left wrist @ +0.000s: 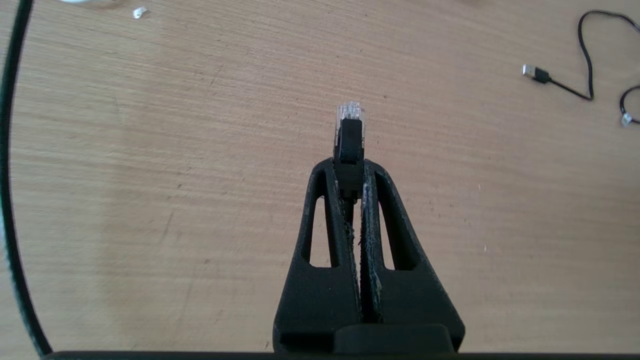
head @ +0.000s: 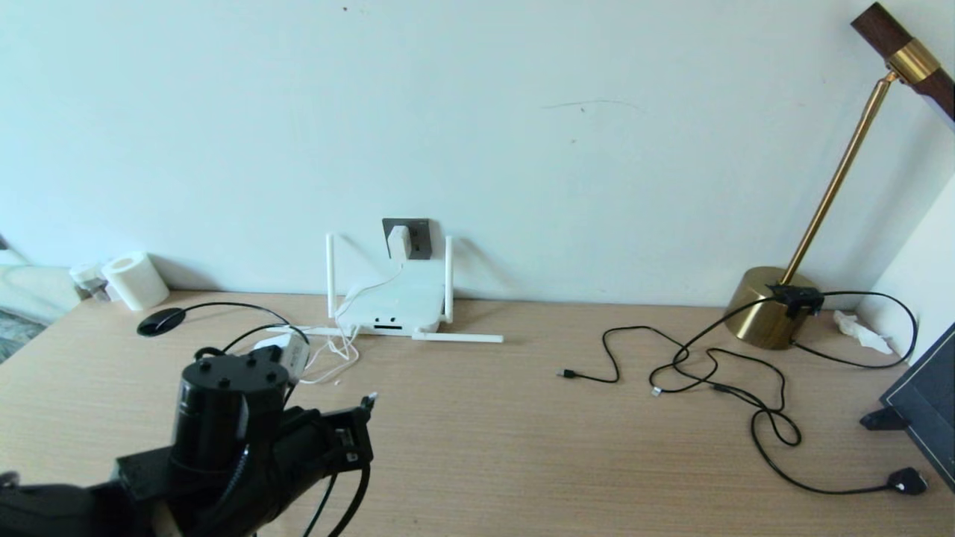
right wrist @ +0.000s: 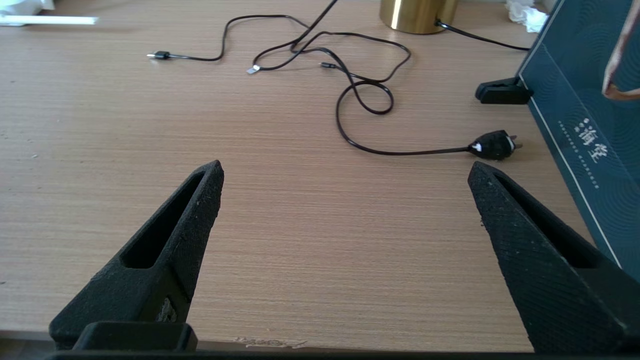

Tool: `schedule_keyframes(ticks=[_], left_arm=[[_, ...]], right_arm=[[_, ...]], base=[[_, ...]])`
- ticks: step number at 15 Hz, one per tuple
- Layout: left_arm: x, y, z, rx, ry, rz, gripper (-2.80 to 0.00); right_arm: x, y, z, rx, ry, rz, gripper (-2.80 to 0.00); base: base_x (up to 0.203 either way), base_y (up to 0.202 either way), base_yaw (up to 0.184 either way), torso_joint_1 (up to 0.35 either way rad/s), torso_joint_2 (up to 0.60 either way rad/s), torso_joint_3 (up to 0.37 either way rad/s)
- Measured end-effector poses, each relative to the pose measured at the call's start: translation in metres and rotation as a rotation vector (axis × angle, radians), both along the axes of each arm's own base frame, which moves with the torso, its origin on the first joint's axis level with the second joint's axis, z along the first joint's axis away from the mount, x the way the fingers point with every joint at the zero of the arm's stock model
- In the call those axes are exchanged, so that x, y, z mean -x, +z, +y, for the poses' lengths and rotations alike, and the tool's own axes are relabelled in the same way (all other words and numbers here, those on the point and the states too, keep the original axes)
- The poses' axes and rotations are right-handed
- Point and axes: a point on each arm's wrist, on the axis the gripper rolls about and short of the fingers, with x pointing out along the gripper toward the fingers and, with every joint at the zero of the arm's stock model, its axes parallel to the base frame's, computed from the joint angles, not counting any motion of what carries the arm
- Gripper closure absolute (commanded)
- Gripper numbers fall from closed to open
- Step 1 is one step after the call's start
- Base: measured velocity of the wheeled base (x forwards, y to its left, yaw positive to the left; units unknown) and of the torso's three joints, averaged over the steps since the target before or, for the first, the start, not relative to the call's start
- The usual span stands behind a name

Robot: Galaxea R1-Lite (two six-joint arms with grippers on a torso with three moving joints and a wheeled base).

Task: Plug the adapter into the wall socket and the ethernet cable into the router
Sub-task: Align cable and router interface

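Pinching the ethernet cable (left wrist: 350, 137) tight, plug poking out front, the left end effector (left wrist: 350, 172) should line it up straight with the router (head: 395, 302) ports far ahead.

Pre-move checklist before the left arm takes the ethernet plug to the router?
1. White cube adapter seated in dark grey wall socket: ok.
2. Left end effector shut on black ethernet cable, clear plug protruding: ok.
3. Plug at flat white router: not ok, still short of it above the wooden table.
4. Router port free: cannot tell.
5. Right end effector open, idle, away from the router: ok.
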Motion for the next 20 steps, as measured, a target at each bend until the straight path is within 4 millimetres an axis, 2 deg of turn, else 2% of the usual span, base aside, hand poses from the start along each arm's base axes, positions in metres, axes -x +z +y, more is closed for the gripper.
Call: schedule_keyframes(ticks=[7, 11, 17, 20], left_arm=[[-0.027, -0.029, 0.003, -0.007, 0.092, -0.024, 0.0], [-0.036, -0.04, 0.007, -0.023, 0.081, 0.012, 0.0], [-0.062, -0.043, 0.024, -0.237, 0.06, -0.074, 0.0], [-0.073, -0.043, 0.023, -0.239, 0.072, -0.087, 0.0]], right_arm=[[0.0, 0.0, 0.0, 0.0, 0.0, 0.0, -2.8], [0.0, 0.0, 0.0, 0.0, 0.0, 0.0, -2.8], [0.0, 0.0, 0.0, 0.0, 0.0, 0.0, -2.8], [0.0, 0.0, 0.0, 0.0, 0.0, 0.0, -2.8]], base=[[0.0, 0.0, 0.0, 0.0, 0.0, 0.0], [0.0, 0.0, 0.0, 0.0, 0.0, 0.0], [0.0, 0.0, 0.0, 0.0, 0.0, 0.0], [0.0, 0.0, 0.0, 0.0, 0.0, 0.0]])
